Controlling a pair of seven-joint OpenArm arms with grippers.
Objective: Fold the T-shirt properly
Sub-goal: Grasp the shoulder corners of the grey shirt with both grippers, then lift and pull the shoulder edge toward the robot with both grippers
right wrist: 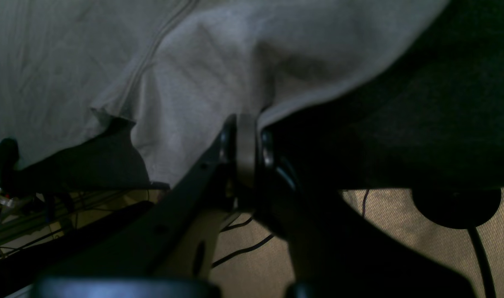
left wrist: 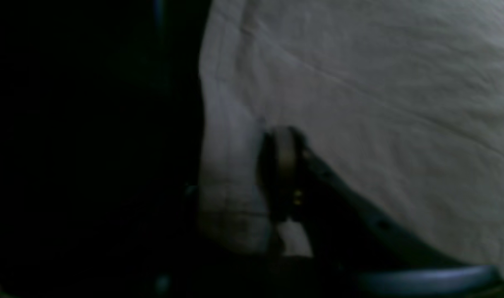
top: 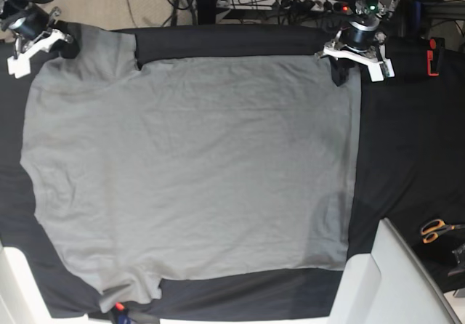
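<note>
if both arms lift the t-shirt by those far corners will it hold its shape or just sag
The T-shirt will probably sag: it lies flat but wrinkled, like thin, limp cloth. Where the right tool pinches a sleeve edge, the fabric already bunches and drapes. It looks light, so the middle would likely drag across the black table cloth rather than lift cleanly.

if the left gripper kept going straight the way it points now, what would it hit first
The left gripper already has its tips down at a hemmed corner of the T-shirt. Pushing on, it would probably meet more grey shirt fabric first; depth is hard to judge.
</note>
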